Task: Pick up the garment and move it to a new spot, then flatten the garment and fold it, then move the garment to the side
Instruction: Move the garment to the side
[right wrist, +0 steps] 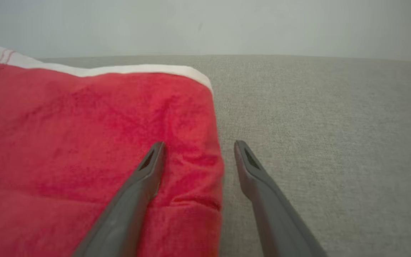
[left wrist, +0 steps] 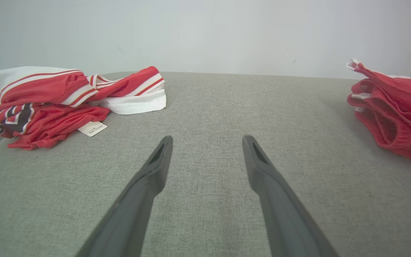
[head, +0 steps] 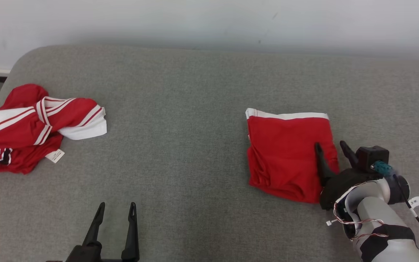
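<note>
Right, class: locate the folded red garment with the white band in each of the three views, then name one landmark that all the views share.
Head view: the folded red garment lies right of centre, with the open right gripper astride its right edge.
Left wrist view: the folded red garment sits at the far right edge, seen side-on.
Right wrist view: the folded red garment covers the left half.
Shared landmark: the grey cushion meeting the pale wall.

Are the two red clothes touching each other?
Apart. The head view shows the folded red garment and the crumpled striped garment lying far from each other, with a wide stretch of bare grey cushion between them.
</note>
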Robot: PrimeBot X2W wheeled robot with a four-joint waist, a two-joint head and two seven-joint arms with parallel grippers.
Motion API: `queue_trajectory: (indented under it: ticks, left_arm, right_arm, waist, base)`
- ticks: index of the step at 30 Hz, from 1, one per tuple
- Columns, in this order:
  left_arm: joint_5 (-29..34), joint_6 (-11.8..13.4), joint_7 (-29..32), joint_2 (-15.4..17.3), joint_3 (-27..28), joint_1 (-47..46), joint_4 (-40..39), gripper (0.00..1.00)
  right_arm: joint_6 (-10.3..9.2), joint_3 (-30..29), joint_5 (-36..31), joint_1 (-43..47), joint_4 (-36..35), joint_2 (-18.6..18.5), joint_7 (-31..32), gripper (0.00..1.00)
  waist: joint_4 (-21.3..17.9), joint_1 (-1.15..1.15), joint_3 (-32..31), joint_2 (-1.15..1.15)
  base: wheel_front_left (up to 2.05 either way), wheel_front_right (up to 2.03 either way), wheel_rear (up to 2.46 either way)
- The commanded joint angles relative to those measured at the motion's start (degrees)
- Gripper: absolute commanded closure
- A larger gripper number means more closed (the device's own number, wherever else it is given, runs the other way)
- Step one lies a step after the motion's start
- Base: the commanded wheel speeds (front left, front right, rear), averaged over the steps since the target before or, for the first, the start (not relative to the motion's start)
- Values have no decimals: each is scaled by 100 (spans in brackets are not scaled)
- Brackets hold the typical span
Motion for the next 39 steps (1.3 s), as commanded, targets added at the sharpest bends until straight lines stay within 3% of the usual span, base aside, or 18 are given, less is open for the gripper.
queue_trajectory:
  ticks: [1,9,10,12,23,39]
  left_arm:
    - [-37,32,-18,-8,-16,-76,-36,0]
    - [-62,81,-18,-8,1,-112,-49,0]
    - [-66,78,-18,-8,-1,-111,-51,0]
    - [-75,95,-18,-8,3,-104,-58,0]
    - [-161,79,-18,-8,1,-124,-268,0]
    - [206,-30,-19,-5,-208,-869,-965,0]
  right_arm:
    - [-14,105,134,-118,268,45,-15,0]
    - [-14,385,357,-254,1152,115,19,0]
    - [-14,425,405,-271,1187,148,9,14]
    - [-14,519,450,-304,1241,192,-13,100]
    - [-15,1088,579,-836,1002,-346,-137,100]
    - [-15,2412,837,-2225,501,-2048,195,100]
  waist:
    - [159,-1,165,-1]
    - [141,-1,178,-1]
    - [138,-1,174,-1]
    - [122,-1,156,-1]
    - [-177,-1,305,-1]
    - [-894,-1,1587,-1]
  base:
    - [0,0,0]
    - [0,0,0]
    - [0,0,0]
    - [0,0,0]
    - [0,0,0]
    - [0,0,0]
